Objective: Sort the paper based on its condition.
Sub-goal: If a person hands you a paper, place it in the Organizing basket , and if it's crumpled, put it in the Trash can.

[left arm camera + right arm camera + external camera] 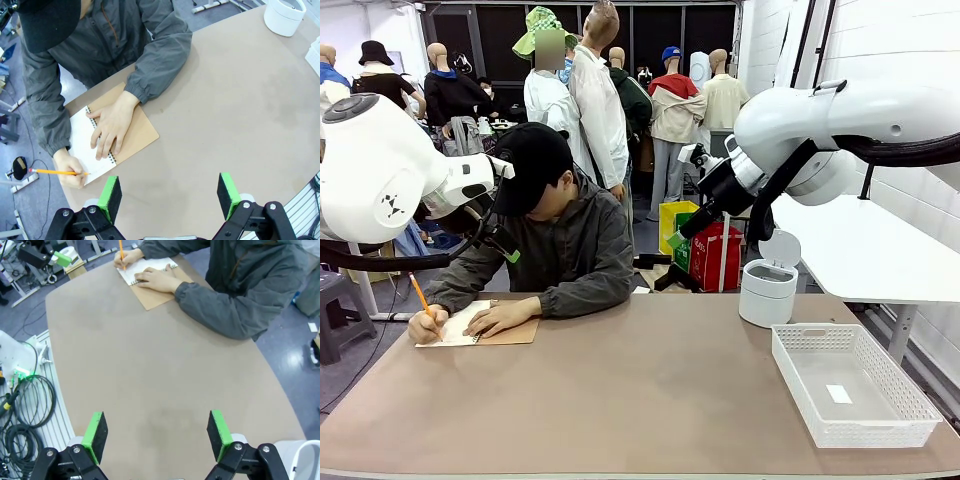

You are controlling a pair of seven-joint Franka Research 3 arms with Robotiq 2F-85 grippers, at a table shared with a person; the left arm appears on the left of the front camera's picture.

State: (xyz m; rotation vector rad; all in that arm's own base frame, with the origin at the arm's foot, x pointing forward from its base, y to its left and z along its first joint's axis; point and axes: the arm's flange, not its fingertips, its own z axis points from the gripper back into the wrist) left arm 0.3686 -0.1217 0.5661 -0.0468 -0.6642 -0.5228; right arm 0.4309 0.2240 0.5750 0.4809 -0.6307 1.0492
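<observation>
White mesh basket (920, 413) at the table's (620, 400) near right, holding one small white slip (839, 394); round white bin (767, 292) beyond it with lid tipped up, contents hidden. Paper (80, 135) still a notebook (137, 137) page at far left, under the person's flat hand (112, 127) and pencil (57, 172). Left gripper (170, 192) and right gripper (157, 432) both spread wide, empty, raised above bare tabletop.

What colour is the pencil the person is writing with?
Orange. The pencil shows best in the left wrist view, held over the open notebook.
</observation>
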